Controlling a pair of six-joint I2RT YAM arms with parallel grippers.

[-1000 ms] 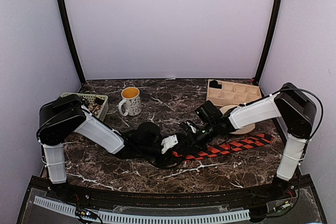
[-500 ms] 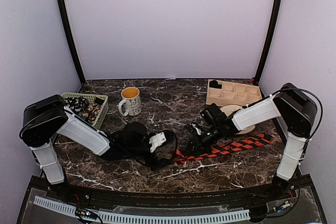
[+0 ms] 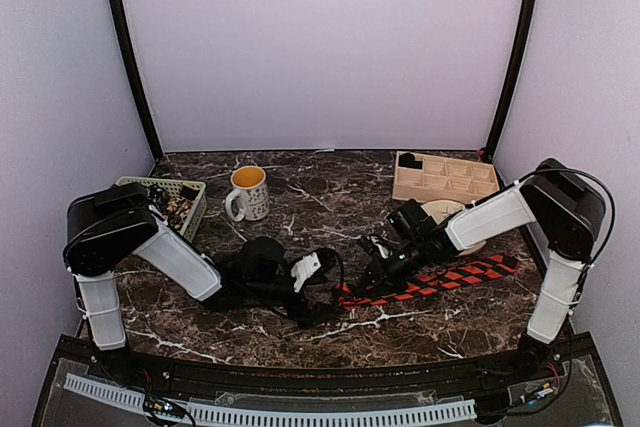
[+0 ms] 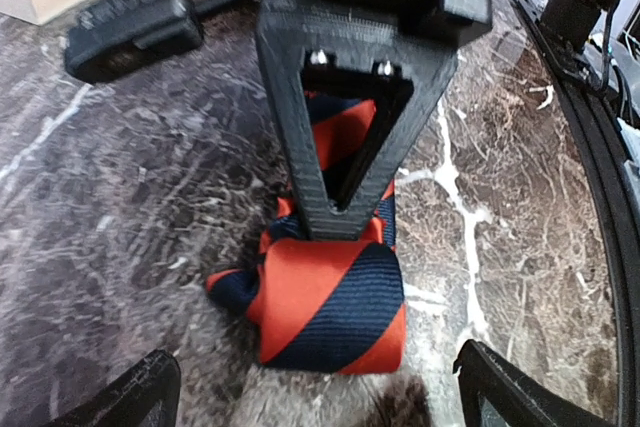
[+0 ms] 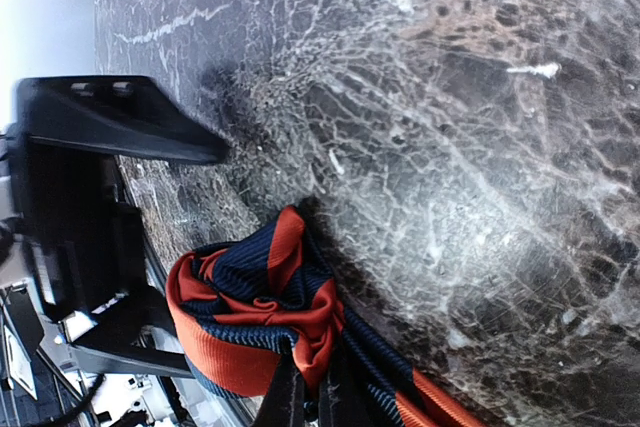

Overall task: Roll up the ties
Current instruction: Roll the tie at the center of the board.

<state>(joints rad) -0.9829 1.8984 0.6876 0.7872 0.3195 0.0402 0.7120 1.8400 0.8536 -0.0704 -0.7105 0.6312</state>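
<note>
mid-roll on the red-and-black diagonally striped fabric tie (image 4: 330, 307).
right gripper (image 5: 310, 397) pinches its coiled end, near-right of the white ceramic mug (image 3: 247, 192); left gripper (image 3: 315, 272) is spread beside it; next likely needs a regrip.

My right gripper (image 4: 340, 219) is covering the middle of the striped tie (image 4: 335, 307) in my left wrist view, and the bottom edge is cutting off both my left fingers (image 4: 130, 397).

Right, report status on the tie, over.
Left fingers open, gripping nothing. Right fingers shut on the tie, at its bunched end; rest lies flat. Mug and box well clear.
</note>
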